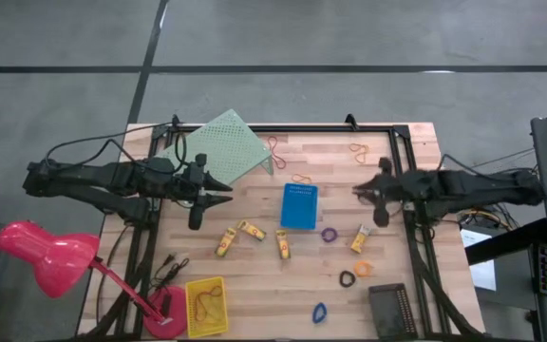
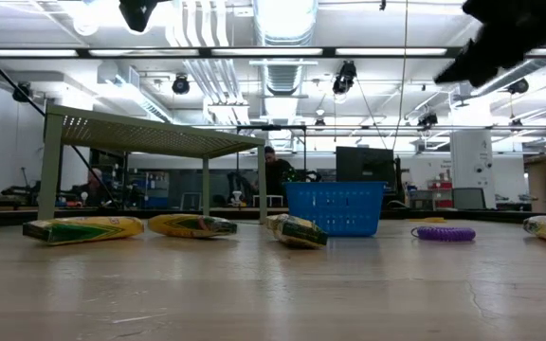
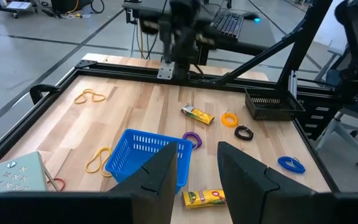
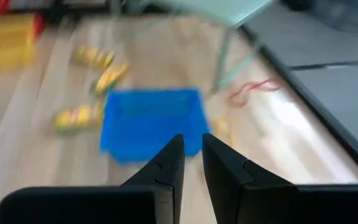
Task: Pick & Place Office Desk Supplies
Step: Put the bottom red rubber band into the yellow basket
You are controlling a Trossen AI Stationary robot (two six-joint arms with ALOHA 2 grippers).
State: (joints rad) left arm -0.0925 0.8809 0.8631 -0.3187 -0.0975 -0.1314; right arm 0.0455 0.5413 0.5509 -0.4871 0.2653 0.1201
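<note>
Both arms hang above the table with nothing in their grasp. The left gripper (image 1: 224,190) sits over the table's left half, just beside the green riser (image 1: 218,144), its fingers (image 3: 160,177) parted with bare air between them. The right gripper (image 1: 357,191) hovers on the opposite side, facing the blue bin (image 1: 299,205); its fingers (image 4: 166,163) stand close together with a thin gap, gripping nothing.

Down on the wood, three yellow pieces (image 1: 226,241) lie in a loose row in front of the blue bin, a fourth (image 1: 360,238) off to the right near the purple ring (image 1: 330,234). The orange ring (image 1: 363,268) and black ring (image 1: 348,278) sit side by side, the blue ring (image 1: 319,312) nearer the table's front edge. Rubber bands (image 1: 359,150) lie scattered along the far side. The yellow bin (image 1: 206,306) holds a band; the black bin (image 1: 391,309) sits at the front right.
</note>
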